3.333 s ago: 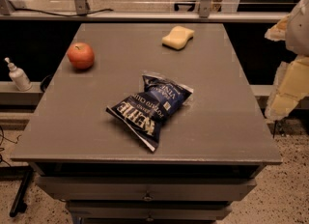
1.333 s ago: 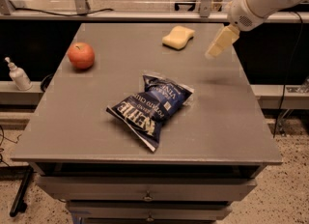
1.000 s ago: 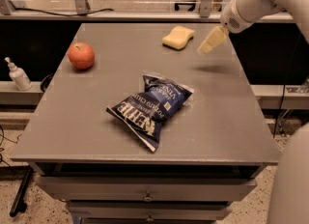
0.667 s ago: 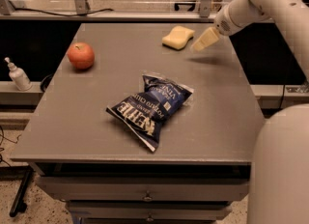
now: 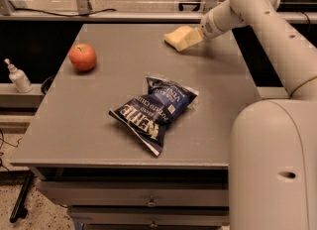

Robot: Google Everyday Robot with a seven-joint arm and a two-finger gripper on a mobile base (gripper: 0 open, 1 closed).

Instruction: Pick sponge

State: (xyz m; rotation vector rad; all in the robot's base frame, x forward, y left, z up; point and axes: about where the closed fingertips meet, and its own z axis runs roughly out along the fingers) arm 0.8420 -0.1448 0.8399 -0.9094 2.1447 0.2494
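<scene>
1. The sponge (image 5: pixel 174 36) is seen on the far part of the table (image 5: pixel 89 125), right of centre and near the far edge
2. Its long axis appears to run roughly left to right across the table; its right end is covered by the gripper (image 5: pixel 189 39), so the pointing cannot be fixed more exactly
3. The gripper is held at the sponge's right end, reached in from the right; whether it is open or closed on the sponge cannot be told
4. One sponge, one apple (image 5: pixel 82 57), one chip bag (image 5: pixel 154 110) and one small bottle (image 5: pixel 18 77) are counted
5. The apple is placed near the left edge, the bag near the middle, the bottle off the table to the left
6. Bare tabletop is left between sponge, apple and bag
</scene>
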